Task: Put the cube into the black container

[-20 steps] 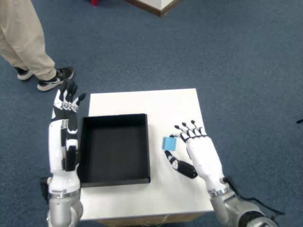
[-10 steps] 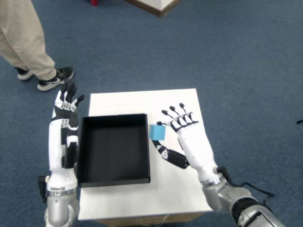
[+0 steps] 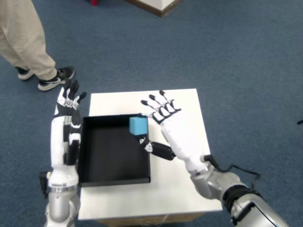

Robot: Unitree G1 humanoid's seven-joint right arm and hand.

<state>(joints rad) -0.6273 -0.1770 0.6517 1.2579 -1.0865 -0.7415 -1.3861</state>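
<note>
Cube-wise we're most of the way there. White table (image 3: 180, 101) holds the black container (image 3: 113, 177), and the right hand (image 3: 173, 135) reaches over its right wall. It pinches the cube (image 3: 138, 126) between thumb and one finger, other fingers spread, above the container's upper right corner. Only the letting go looks left, I'd say.

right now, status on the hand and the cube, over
Right hand holding blue cube, pinched between thumb and finger. Cube over the right edge of the black container, not released. Nothing in the way; container looks empty.
</note>
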